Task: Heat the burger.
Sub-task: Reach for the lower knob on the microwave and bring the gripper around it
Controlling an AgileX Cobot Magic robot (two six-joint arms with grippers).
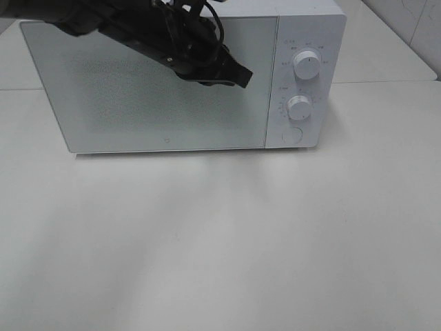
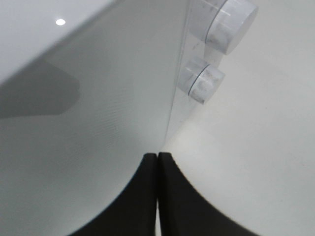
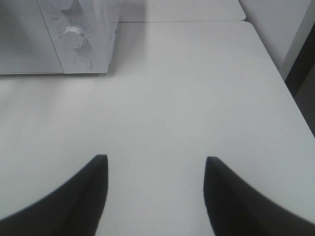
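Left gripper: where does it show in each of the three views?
Exterior high: left gripper upper middle, before the microwave door.
Left wrist: its shut fingertips near the door's edge, beside the knobs.
Right wrist: not in it.
Shared landmark: the microwave's knobs, seen in all three.

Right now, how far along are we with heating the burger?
Done: the microwave has its door shut. No burger shows anywhere, so I cannot tell whether it sits inside. In hand: the left arm, jaws shut, is in front of the door near the upper knob; the right arm, jaws open, is over the table, holding nothing. Left, probably: moving away from the knobs.
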